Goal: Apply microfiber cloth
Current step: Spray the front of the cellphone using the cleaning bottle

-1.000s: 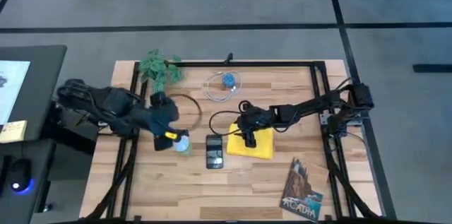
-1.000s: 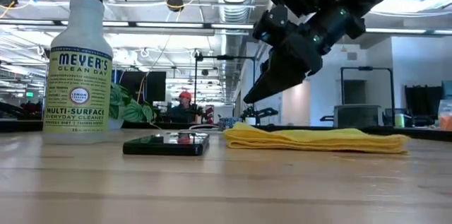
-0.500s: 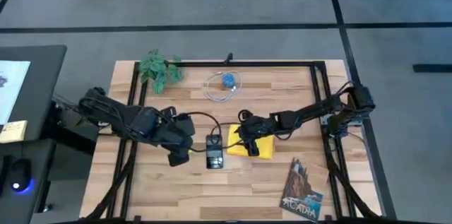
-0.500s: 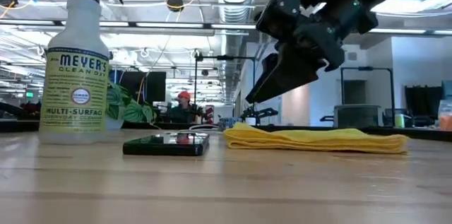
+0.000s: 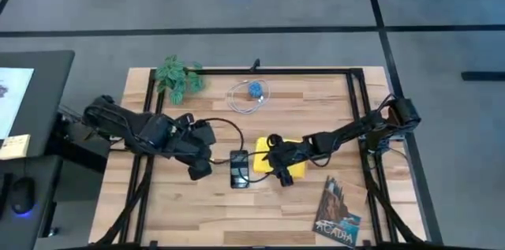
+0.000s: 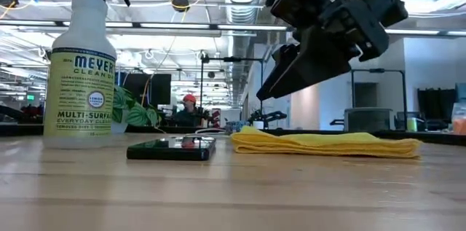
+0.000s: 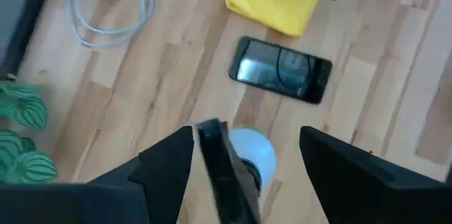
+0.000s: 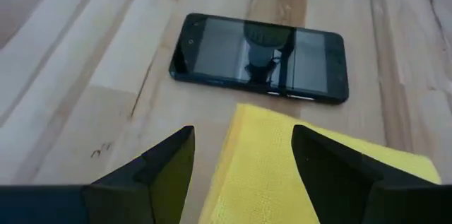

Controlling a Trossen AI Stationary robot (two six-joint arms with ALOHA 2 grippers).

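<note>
Right gripper (image 8: 240,164) hovers jaws wide over microfiber cloth (image 8: 311,174), straddling its edge beside smartphone (image 8: 261,56), apparently to pinch it. Left gripper (image 7: 244,157) has its jaws spread around the spray bottle (image 6: 80,63), near the phone.

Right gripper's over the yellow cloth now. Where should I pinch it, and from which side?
Pinch the cloth at its edge nearest the phone, coming straight down. It lies flat and folded, and the open right gripper already straddles that edge.

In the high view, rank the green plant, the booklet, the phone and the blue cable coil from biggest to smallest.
1. The booklet and the green plant look about alike, so no ranking between them.
2. The cable coil, counting its whole loop.
3. The phone, slightly smaller.
</note>
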